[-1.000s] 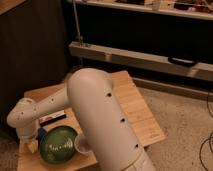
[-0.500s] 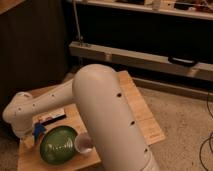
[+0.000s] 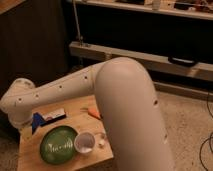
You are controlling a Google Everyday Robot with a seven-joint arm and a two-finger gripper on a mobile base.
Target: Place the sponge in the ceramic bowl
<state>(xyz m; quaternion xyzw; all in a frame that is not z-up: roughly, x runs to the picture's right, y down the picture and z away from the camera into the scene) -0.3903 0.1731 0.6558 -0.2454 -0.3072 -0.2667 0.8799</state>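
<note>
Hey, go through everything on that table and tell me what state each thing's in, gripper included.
Sponge: at the gripper, outside the bowl; lifted or resting, can't tell.
Bowl: upright, nothing in it.
Cup: upright, empty, at the bowl's right rim.
Box: lying flat behind the bowl.
Gripper: at the table's left end, by the sponge.

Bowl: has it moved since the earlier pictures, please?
No; the bowl stays beside the cup at the table's front edge. The gripper is in view at the table's left end.
</note>
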